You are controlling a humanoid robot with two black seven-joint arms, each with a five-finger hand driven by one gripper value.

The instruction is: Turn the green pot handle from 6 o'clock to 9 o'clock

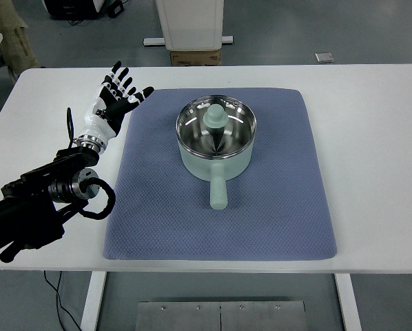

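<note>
A pale green pot with a shiny steel inside stands on a blue-grey mat at the middle of the white table. Its green handle points straight toward the near edge, at 6 o'clock. My left hand is off the mat's far left corner, above the bare table, well to the left of the pot. Its fingers are spread and hold nothing. The left arm comes in from the lower left. The right arm does not show.
A white table carries the mat. Past its far edge stand a white cabinet base and a cardboard box. A metal plate lies on the floor below the near edge.
</note>
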